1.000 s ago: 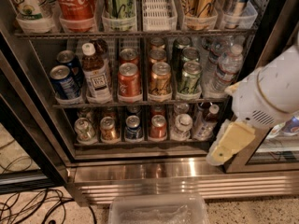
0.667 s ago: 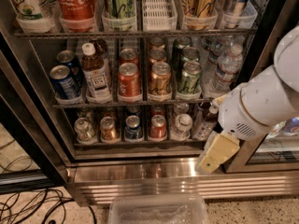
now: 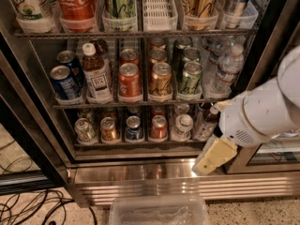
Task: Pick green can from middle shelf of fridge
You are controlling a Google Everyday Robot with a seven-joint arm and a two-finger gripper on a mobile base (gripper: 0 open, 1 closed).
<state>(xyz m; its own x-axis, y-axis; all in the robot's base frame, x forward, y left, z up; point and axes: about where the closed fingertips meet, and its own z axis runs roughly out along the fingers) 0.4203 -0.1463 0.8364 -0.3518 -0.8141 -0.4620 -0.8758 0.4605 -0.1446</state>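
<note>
My end effector [image 3: 213, 157] hangs low beside the fridge [image 3: 140, 173], wide open; I'd raise it squarely toward the front green can [image 3: 190, 78].

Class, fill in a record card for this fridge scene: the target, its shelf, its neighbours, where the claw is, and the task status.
target: green can, front of its lane, two alike behind it
shelf: middle shelf of the fridge
neighbours: copper-orange can on its picture-left, water bottle on its picture-right
arm: claw hangs low in front of the fridge base, below and picture-right of the target
status: target not yet touched
</note>
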